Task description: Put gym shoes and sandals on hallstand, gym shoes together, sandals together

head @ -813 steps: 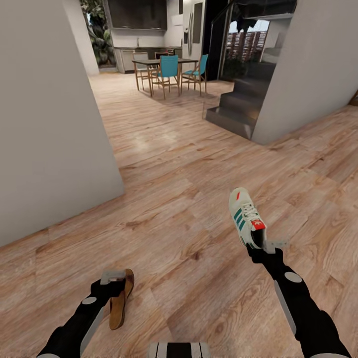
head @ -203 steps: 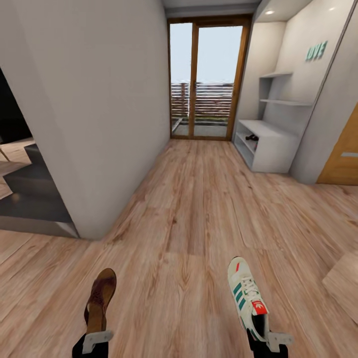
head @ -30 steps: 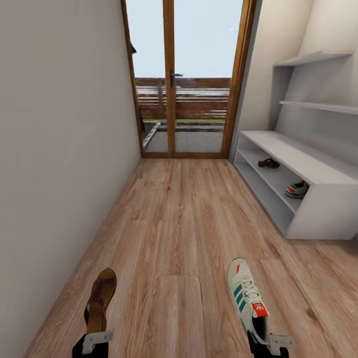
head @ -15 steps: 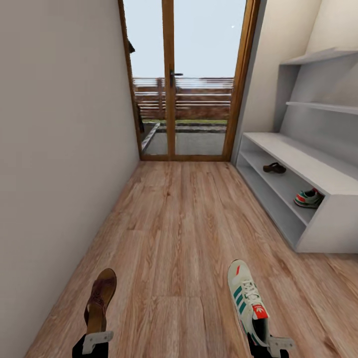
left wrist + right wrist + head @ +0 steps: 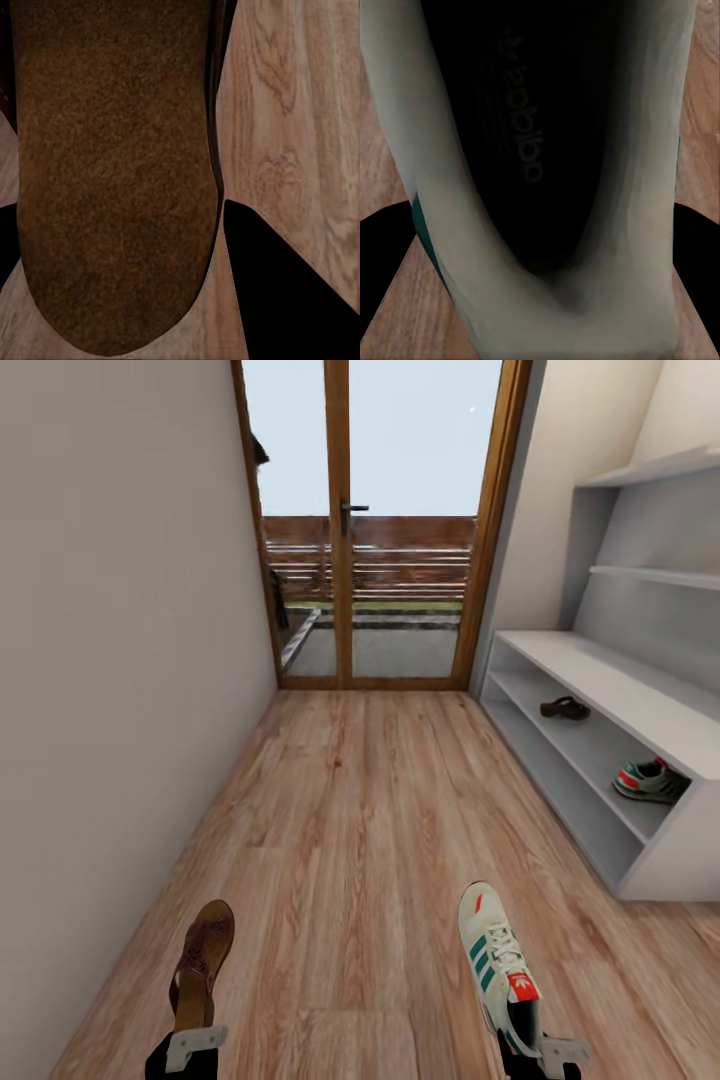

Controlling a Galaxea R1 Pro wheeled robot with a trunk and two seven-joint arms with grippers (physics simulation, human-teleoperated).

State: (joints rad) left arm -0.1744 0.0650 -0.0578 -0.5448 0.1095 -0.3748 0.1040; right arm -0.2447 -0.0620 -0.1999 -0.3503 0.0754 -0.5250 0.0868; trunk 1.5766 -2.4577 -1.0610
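Observation:
My left gripper at the lower left of the head view is shut on the heel end of a dark brown sandal, held above the corridor floor. Its brown footbed shows close up in the left wrist view. At the lower right, my right gripper is shut on the heel of a white gym shoe with green stripes, whose dark inside shows in the right wrist view. The hallstand stands to the right. On its open shelf lie a second sandal and a second gym shoe, well apart.
A pale wall runs along the left of the corridor. A wood-framed glass door closes the far end. Two staggered wall shelves hang above the hallstand bench. Open plank floor lies between me and the door.
The whole view has advanced down the corridor; the hallstand and the shoes on it now sit closer and further right. Both grippers and their shoes hold the same places in the picture.

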